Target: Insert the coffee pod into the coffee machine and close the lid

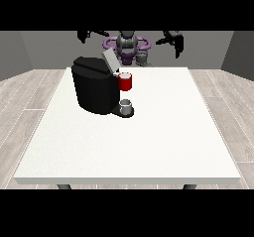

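The black coffee machine (94, 89) stands on the left half of the white table (149, 142). Its grey lid (109, 60) is tilted up and open. A red thing at the machine (125, 81) sits under the lid on the machine's right side. Below it, a small grey thing (126, 106) rests on the machine's dark base. Both hands are raised behind the table's far edge, apart from everything on it. The hand at the view's left (89, 34) has its fingers spread. The hand at the view's right (173, 38) hangs with its fingers relaxed, pointing down. Neither holds anything.
The robot's torso (128, 45) stands behind the far edge at the middle. Wooden floor surrounds the table. The table's bare surface stretches to the right of the machine and towards the near edge.
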Tool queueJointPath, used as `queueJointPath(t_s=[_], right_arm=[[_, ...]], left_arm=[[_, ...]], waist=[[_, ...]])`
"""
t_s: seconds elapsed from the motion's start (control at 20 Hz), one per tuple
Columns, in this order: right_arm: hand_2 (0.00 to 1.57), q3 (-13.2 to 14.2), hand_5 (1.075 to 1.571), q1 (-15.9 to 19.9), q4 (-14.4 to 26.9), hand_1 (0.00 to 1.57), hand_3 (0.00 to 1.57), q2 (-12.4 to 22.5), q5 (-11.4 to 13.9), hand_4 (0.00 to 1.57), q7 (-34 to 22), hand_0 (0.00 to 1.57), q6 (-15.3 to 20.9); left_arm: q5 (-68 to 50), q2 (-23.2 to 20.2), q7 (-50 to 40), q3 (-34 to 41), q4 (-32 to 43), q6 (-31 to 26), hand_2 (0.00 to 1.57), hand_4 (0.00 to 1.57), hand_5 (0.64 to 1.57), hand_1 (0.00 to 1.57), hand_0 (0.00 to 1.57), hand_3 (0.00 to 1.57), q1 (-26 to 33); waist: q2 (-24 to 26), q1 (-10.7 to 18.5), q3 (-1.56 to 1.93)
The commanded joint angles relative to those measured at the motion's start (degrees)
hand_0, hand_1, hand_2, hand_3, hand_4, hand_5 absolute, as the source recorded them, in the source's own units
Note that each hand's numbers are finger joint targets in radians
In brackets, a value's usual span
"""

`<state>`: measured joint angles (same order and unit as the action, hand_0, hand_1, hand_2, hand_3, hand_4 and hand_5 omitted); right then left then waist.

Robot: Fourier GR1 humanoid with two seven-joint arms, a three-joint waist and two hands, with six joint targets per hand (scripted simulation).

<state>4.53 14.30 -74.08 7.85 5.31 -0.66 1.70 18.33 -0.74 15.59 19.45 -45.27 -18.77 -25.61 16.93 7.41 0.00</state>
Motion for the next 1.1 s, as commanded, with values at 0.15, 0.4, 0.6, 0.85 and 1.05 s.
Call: queueJointPath(t_s=[0.15, 0.4, 0.6, 0.85, 1.05], right_arm=[[0.0, 3.3, 1.571, 9.6, -1.1, 0.0, 0.0, 1.7, -2.4, 0.0, -3.7, 0.0, 0.3], [0.0, 5.3, 1.571, 11.4, 2.6, 0.0, 0.0, 1.4, -6.2, 0.0, -4.7, 0.0, -1.4], [0.0, 10.2, 1.571, 14.6, 8.5, 0.0, 0.0, 4.1, -10.3, 0.13, -4.7, 0.0, -3.1], [0.0, 8.3, 1.571, 15.4, 10.8, 0.0, 0.0, 2.7, -9.9, 0.07, -4.6, 0.0, -2.7], [0.0, 4.2, 1.571, 17.8, 10.7, 0.0, 0.0, 0.8, -7.4, 0.0, -6.2, 0.0, -1.7]], left_arm=[[-2.8, -0.6, 1.1, -1.8, -9.0, 1.4, 0.0, 0.38, 1.571, 0.0, 0.0, 0.0, 2.3], [-5.8, 0.5, -3.4, -5.6, -15.3, 1.6, 0.0, 0.35, 1.571, 0.0, 0.0, 0.0, 4.6], [-8.4, 0.7, -8.1, -7.8, -20.6, 0.9, 0.0, 0.26, 1.571, 0.0, 0.0, 0.0, 3.4], [-8.6, -0.6, -7.5, -9.3, -27.5, 0.9, 0.0, 0.37, 1.571, 0.0, 0.0, 0.0, 9.4], [-11.8, -2.0, -8.3, -9.1, -30.0, 2.0, 0.0, 0.38, 1.571, 0.0, 0.0, 0.0, 9.7]], waist=[[-8.7, 0.3, 0.0], [-9.8, 1.7, 0.01], [-11.8, 5.2, 0.03], [-13.4, 4.0, 0.02], [-15.2, 1.2, 0.0]])
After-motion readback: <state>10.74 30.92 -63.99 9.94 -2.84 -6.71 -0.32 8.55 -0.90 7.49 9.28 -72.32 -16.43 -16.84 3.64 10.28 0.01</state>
